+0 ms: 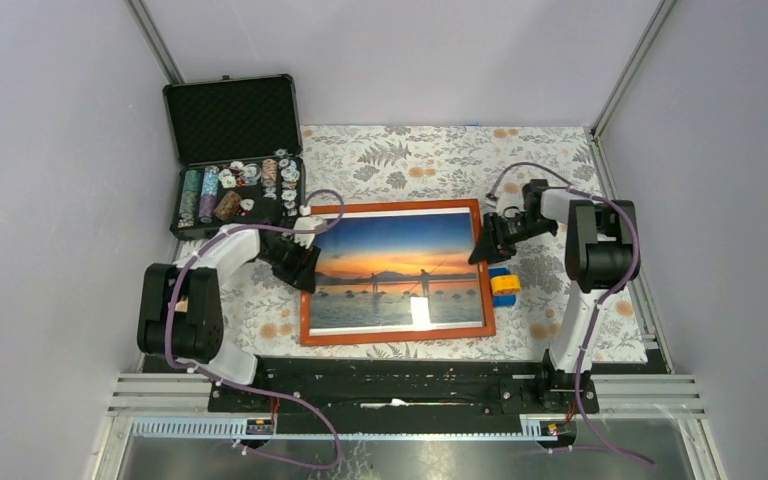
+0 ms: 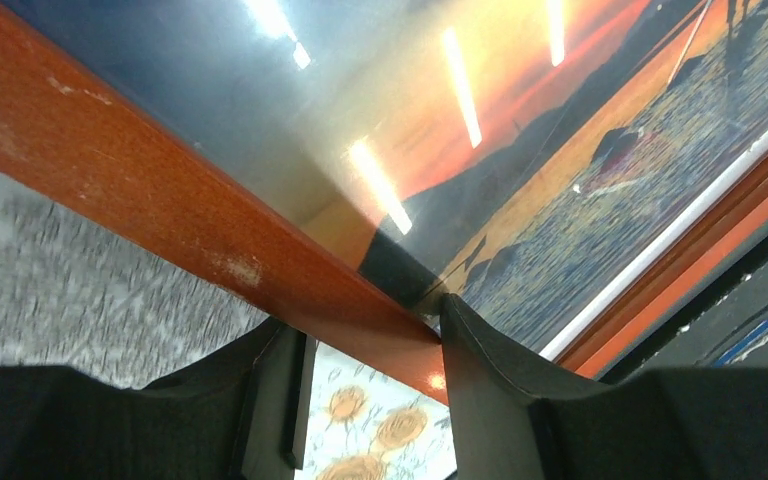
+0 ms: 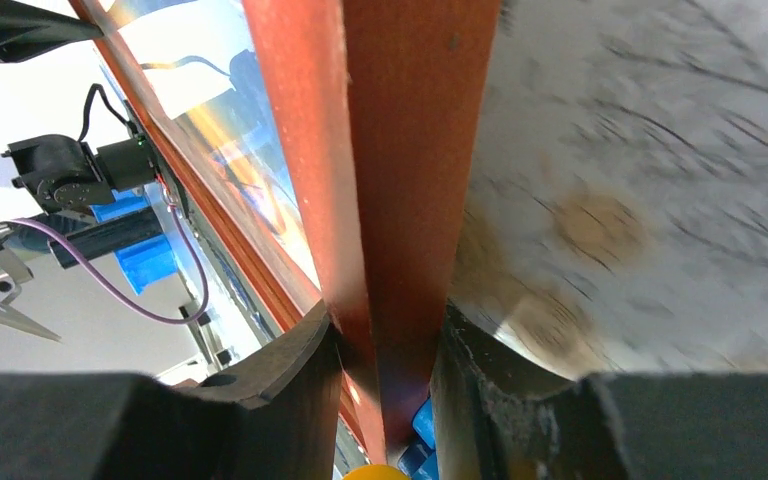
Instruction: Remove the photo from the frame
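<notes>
The orange-red frame (image 1: 400, 337) lies face up on the floral cloth, with the sunset photo (image 1: 400, 270) inside it behind glass. My left gripper (image 1: 303, 262) is shut on the frame's left rail. In the left wrist view (image 2: 365, 315) one finger is on the rail's outer side and the other is on the glass over the photo (image 2: 580, 150). My right gripper (image 1: 483, 245) is shut on the frame's right rail. In the right wrist view (image 3: 390, 315) both fingers press the rail (image 3: 400, 150). The frame's back is hidden.
An open black case (image 1: 232, 118) holding poker chips (image 1: 235, 190) stands at the back left, close to the frame's far left corner. A blue and yellow block (image 1: 503, 283) lies beside the frame's right rail, below my right gripper. Enclosure walls stand on both sides.
</notes>
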`<state>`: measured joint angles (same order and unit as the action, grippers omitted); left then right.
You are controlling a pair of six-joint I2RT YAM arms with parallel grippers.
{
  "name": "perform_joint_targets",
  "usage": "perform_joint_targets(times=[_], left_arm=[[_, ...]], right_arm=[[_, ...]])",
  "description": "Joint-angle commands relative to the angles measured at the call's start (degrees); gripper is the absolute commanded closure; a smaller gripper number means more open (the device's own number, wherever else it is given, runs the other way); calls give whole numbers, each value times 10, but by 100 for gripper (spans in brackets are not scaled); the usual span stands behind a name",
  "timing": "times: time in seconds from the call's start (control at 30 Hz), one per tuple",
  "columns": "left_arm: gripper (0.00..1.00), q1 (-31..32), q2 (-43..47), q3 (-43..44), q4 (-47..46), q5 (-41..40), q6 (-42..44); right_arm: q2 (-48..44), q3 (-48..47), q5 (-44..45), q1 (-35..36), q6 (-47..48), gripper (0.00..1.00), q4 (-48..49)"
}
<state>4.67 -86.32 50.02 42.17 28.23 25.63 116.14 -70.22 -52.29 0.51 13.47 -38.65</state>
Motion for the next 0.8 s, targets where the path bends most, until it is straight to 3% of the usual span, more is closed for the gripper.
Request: perform_joint_targets(times=[0.0, 0.43, 0.63, 0.77], left_arm=[[74, 69, -31, 52, -86, 0, -18], [76, 164, -203, 220, -114, 5, -89], [76, 182, -235, 252, -99, 7, -100], [77, 176, -236, 260, -73, -34, -101]], right_arm=[[-15, -18, 31, -63, 54, 91, -47], [26, -70, 55, -195, 125, 91, -95], [45, -96, 41, -194, 90, 91, -69], [57, -109, 33, -166, 53, 88, -37]])
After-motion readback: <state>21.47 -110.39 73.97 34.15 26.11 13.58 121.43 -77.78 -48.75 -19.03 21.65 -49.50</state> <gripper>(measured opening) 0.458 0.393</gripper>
